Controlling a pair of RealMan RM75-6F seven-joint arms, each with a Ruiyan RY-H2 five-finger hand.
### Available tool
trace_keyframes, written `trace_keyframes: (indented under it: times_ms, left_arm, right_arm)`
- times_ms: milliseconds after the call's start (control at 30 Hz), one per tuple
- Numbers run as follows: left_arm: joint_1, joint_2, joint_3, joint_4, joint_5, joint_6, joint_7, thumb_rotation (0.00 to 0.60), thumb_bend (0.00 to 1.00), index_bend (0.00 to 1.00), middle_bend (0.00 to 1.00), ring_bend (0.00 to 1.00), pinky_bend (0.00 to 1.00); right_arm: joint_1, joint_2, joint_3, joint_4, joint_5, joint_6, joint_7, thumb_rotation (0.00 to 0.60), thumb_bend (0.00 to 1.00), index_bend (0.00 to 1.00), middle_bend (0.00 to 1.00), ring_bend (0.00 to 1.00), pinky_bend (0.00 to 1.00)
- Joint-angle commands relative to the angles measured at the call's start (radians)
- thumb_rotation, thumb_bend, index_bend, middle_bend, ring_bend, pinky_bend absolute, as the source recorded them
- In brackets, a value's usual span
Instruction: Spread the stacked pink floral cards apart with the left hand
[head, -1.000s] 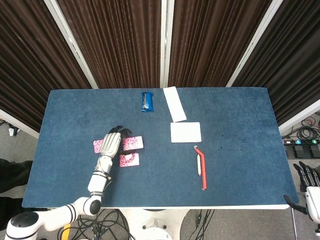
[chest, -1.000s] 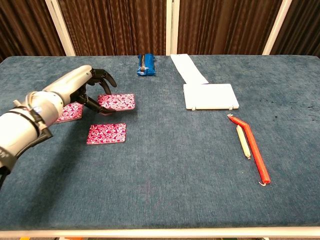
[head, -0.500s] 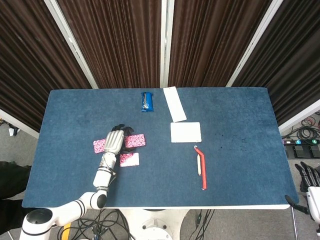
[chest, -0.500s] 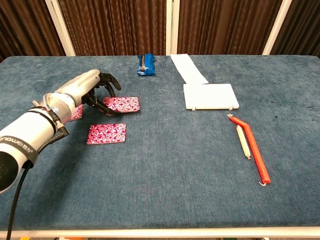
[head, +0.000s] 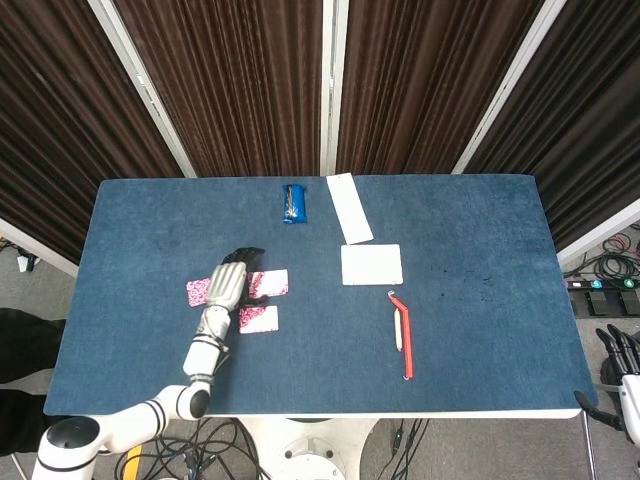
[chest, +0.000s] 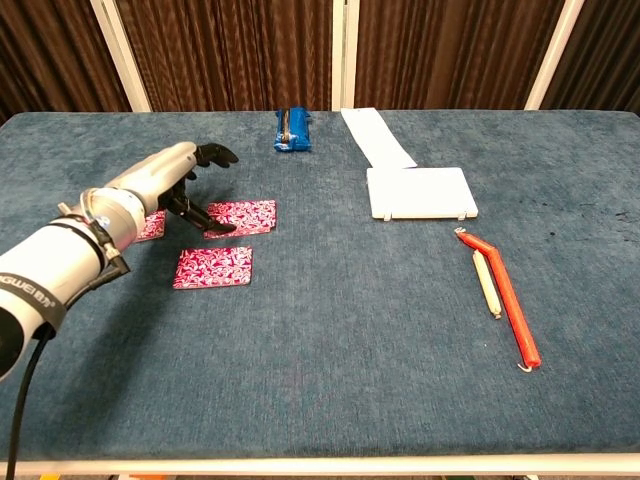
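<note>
- Hovering over the pink floral cards, the left hand (chest: 180, 170) has its fingers spread and lifted in the chest view, with nothing held. Whether its lower fingertips touch the top card cannot be told.
- Three cards show on the blue table (chest: 330, 330): one at the hand's 3 o'clock (chest: 240, 217), one toward the near edge at about 5 o'clock (chest: 213, 267), and one mostly hidden under the wrist at 9 o'clock (chest: 150, 224).
- From the head view, the 3 o'clock card (head: 268, 284) and the near card (head: 259, 319) lie close together but look apart. The hidden card (head: 200, 291) peeks out left of the hand (head: 227, 287).
- Judged from this layout, the spreading looks largely done.
- Risk: if the hand sweeps down from here, the forearm could drag the card beneath the wrist, bunching it against the others again.
- Risk: a fingertip pressing the edge of the 3 o'clock card could tilt or flip it, since the cloth surface likely grips thin cards.
- The right hand (head: 625, 365) hangs off the table at the far lower right, only partly visible; its state cannot be told.
- A blue packet (chest: 292, 130), white sheets (chest: 415, 190) and a red stick (chest: 505, 295) lie well apart from the cards.
</note>
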Motion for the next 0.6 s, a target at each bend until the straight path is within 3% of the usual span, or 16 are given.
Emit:
trace_keyframes:
  times_ms: [33,267,400,600]
  left_arm:
    - [0.021,0.051,-0.002,-0.084,0.016,0.049,0.011,0.6,0.16,0.16,0.13,0.08,0.17]
    - [0.121,0.213,0.034,-0.323,0.039,0.167,0.079,0.6,0.15,0.17,0.15,0.08,0.17]
    - [0.22,0.36,0.113,-0.455,0.102,0.246,0.067,0.6,0.12,0.22,0.15,0.07,0.17]
    - [0.376,0.526,0.259,-0.54,0.268,0.442,0.036,0.6,0.09,0.19,0.15,0.07,0.17]
  right_arm:
    - [0.0,-0.002,0.0,0.003,0.0,-0.001,0.001,0.6,0.12,0.0,0.0,0.0,0.0]
    - [0.006,-0.012,0.001,0.011,-0.006,-0.006,0.011,0.6,0.12,0.0,0.0,0.0,0.0]
    - [0.015,-0.025,-0.007,0.019,-0.031,-0.007,0.009,0.6,0.12,0.0,0.0,0.0,0.0]
    - [0.024,-0.034,-0.015,0.012,-0.068,0.008,-0.007,0.6,0.12,0.0,0.0,0.0,0.0]
